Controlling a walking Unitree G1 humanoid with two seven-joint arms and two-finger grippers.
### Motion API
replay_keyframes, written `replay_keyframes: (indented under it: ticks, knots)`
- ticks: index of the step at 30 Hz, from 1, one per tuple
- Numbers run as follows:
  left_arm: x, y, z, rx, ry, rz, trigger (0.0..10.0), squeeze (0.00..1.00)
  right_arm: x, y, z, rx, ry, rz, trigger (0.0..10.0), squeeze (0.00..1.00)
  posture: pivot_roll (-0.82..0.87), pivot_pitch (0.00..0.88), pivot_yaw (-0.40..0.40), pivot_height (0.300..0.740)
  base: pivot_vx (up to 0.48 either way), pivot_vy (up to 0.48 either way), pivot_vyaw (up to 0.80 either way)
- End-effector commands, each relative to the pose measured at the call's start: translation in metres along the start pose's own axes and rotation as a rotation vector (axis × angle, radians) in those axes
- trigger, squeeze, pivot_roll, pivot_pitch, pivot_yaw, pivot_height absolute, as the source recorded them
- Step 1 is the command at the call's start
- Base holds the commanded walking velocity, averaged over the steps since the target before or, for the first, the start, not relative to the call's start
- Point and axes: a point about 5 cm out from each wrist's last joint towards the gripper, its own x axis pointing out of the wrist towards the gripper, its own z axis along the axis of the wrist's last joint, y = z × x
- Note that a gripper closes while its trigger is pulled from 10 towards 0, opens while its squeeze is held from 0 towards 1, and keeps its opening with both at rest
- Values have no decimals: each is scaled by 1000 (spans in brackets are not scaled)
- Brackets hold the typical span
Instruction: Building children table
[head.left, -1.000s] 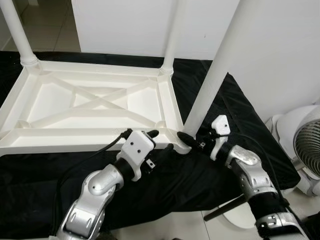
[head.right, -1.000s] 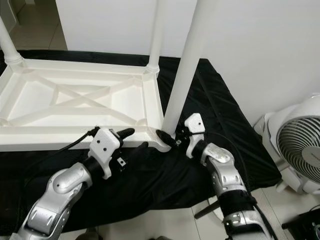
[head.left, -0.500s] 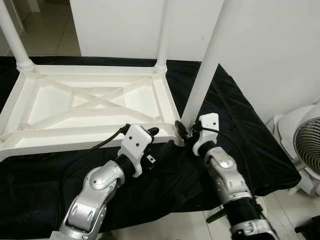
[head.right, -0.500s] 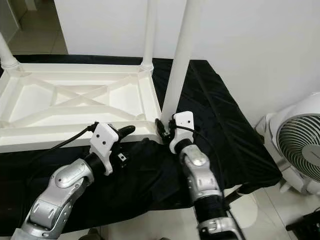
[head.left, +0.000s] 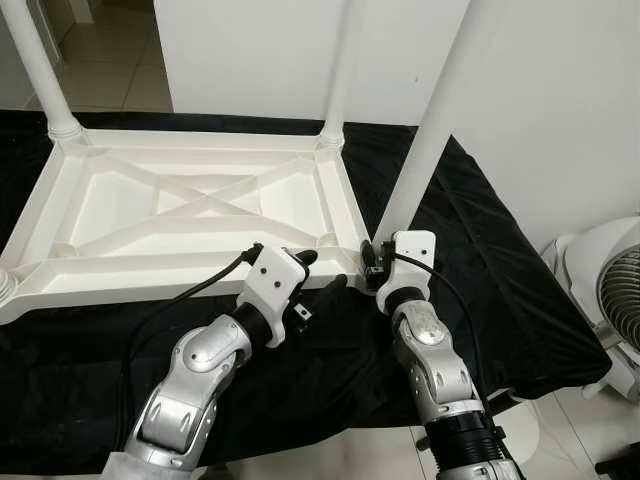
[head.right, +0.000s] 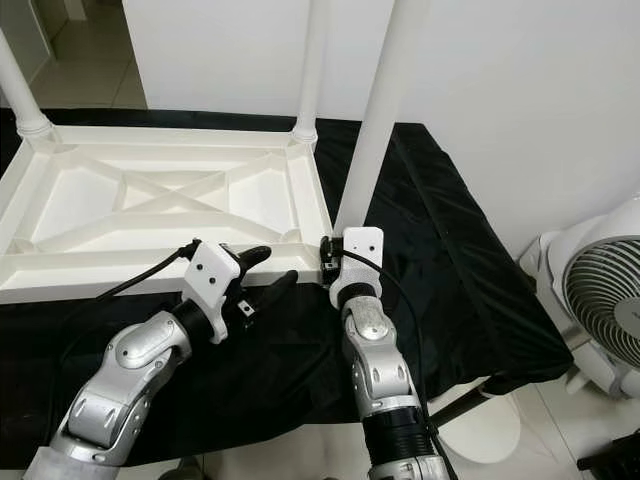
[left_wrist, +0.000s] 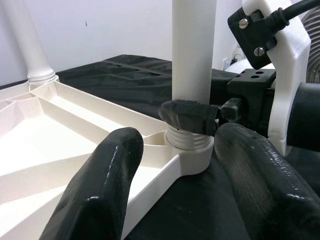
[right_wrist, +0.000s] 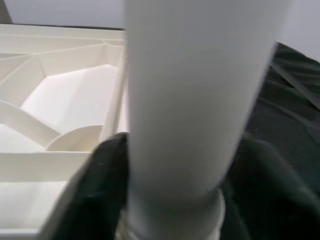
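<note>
White plastic leg (head.left: 425, 150) stands in the near right corner socket of the upturned top (head.left: 190, 215); my right gripper (left_wrist: 192, 116) clamps its base, so I'd twist squarely while the spread, empty left gripper (head.left: 322, 278) hovers by the corner.

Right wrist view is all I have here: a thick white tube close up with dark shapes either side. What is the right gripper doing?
Observer: The right gripper has its fingers around the base of a table leg, at the near right corner socket of the upside-down tabletop.
Operator: Is the left arm helping?
Observer: The left gripper sits beside that corner with its fingers open, holding nothing.
Operator: How many legs are in?
Observer: Two far legs stand in their sockets; the near left corner is at the frame edge, so I cannot tell.
</note>
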Motion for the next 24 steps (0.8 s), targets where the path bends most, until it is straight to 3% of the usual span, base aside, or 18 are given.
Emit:
replay_keyframes:
  ticks: [1,4,9,10,11,16,22,23,24]
  knots:
    - [3,3,1,14,-9,59,10000,0,-2,-10,-13,-2,60,-44,10000,1000,138,0,-105,740,0,0,0]
    - [4,5,1,34,-14,65,10000,0,0,-10,-6,20,30,-17,10000,1000,141,0,-108,740,0,0,0]
    - [6,5,3,48,-23,69,10000,0,11,-19,7,17,-21,135,10000,1000,144,0,-113,740,0,0,0]
    - [6,4,4,46,-25,67,10000,0,14,-21,9,-7,-27,184,10000,192,143,0,-114,740,0,0,0]
    - [7,3,3,42,-25,62,10000,0,16,-25,9,-42,-22,256,10000,0,143,0,-114,740,0,0,0]
    - [7,-2,1,13,-18,26,10000,0,21,-33,6,-169,-10,405,10000,0,141,0,-113,740,0,0,0]
    - [8,-5,0,6,-18,2,10000,0,25,-37,2,-233,-1,558,10000,0,143,0,-109,740,0,0,0]
    - [9,-6,0,10,-21,0,10000,0,25,-36,1,-243,3,608,9294,0,145,0,-110,740,0,0,0]
    - [9,-6,0,10,-21,0,10000,0,25,-36,1,-243,3,608,9294,0,145,0,-110,740,0,0,0]
